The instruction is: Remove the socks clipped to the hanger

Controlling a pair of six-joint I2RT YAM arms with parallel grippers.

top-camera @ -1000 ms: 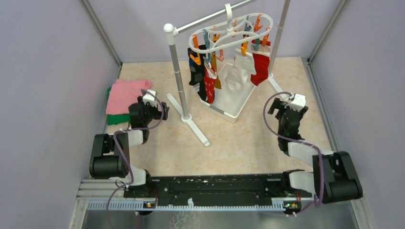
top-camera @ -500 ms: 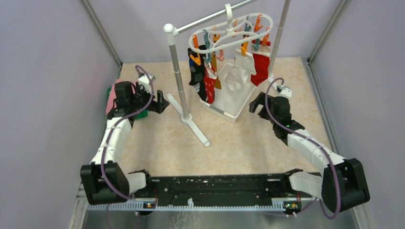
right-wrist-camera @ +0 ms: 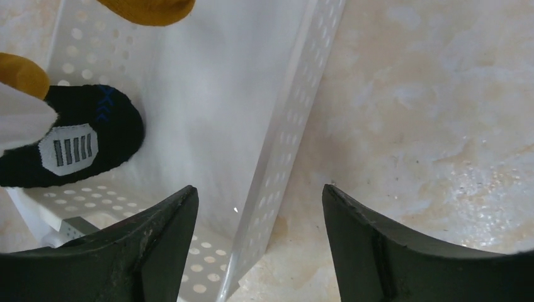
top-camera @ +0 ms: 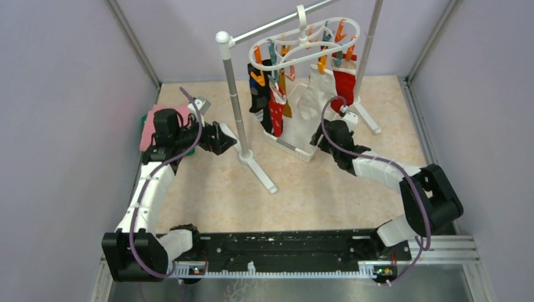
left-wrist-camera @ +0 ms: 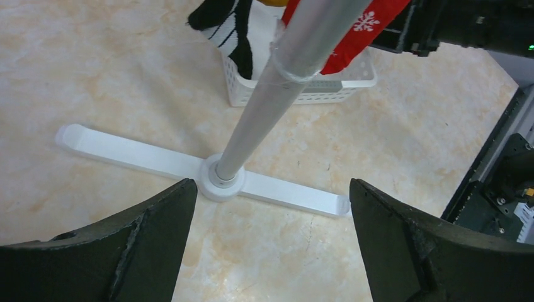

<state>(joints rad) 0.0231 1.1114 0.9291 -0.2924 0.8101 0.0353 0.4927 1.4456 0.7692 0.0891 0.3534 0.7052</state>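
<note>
The white oval hanger (top-camera: 306, 39) hangs from the rack's crossbar, and its orange and teal clips hold the socks. These are a black sock (top-camera: 257, 95), a red dotted sock (top-camera: 276, 112), a mustard sock (top-camera: 287, 94), a white sock (top-camera: 318, 88) and a red white-cuffed sock (top-camera: 344, 85). My left gripper (top-camera: 225, 138) (left-wrist-camera: 271, 186) is open and raised beside the rack pole's foot, empty. My right gripper (top-camera: 318, 142) (right-wrist-camera: 258, 189) is open over the basket's near wall (right-wrist-camera: 286, 126), below the socks. The black sock (right-wrist-camera: 82, 145) dangles into the basket.
The grey rack pole (top-camera: 233, 85) (left-wrist-camera: 286, 75) rises from a white cross foot (top-camera: 255, 163) (left-wrist-camera: 220, 176) right in front of my left gripper. A white perforated basket (top-camera: 296, 132) (left-wrist-camera: 308, 91) sits under the hanger. Folded pink cloth (top-camera: 150, 123) lies at the left wall.
Both arms have moved. The left gripper rose beside the pole. The right gripper moved left to the basket's corner and its jaws narrowed slightly.
</note>
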